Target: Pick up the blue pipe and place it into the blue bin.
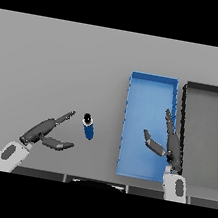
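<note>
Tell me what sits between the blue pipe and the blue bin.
Nothing: in the head view only bare grey table separates the blue pipe from the blue bin.

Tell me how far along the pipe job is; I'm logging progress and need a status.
Nothing looks done yet: the blue pipe stands on the grey table, left of the blue bin, which holds nothing. In hand: the left hand is open beside the pipe, not touching it. The right hand hangs open over the bin's right side. Left: grasp, lift, carry to the bin, release.
</note>
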Controlling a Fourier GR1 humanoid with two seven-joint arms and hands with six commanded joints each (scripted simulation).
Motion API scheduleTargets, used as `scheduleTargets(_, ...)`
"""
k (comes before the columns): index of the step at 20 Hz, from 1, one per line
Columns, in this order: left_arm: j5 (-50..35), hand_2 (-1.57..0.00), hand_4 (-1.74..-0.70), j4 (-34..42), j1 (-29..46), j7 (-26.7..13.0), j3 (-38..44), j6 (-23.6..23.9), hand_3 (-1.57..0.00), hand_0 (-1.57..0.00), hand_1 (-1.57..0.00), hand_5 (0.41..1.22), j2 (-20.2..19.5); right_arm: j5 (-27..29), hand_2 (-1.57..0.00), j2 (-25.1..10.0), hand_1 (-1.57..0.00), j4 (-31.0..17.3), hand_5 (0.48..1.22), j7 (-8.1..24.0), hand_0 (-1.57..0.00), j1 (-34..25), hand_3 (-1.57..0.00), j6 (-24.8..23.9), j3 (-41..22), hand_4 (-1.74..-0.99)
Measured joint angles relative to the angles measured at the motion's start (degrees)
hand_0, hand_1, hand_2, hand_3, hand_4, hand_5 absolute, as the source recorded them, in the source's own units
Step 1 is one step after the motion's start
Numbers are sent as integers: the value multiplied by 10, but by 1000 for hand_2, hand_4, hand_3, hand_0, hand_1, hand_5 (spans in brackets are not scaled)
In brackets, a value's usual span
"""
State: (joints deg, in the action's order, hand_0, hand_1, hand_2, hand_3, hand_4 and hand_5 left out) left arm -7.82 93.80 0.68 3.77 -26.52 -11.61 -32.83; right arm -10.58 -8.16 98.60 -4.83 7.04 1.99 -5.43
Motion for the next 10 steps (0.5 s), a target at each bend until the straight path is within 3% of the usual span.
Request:
scheduleTargets(8,36,1,-1145,-78,-61,6,-32,24,1,1,1,460,105,-3,1,7,1,-3,625,10,1,-6,1,-5,-1,-1205)
scheduleTargets(10,41,1,-1120,-86,-66,24,-38,25,1,1,1,456,120,-1,1,3,1,-6,634,4,1,-4,1,-4,3,-1211)
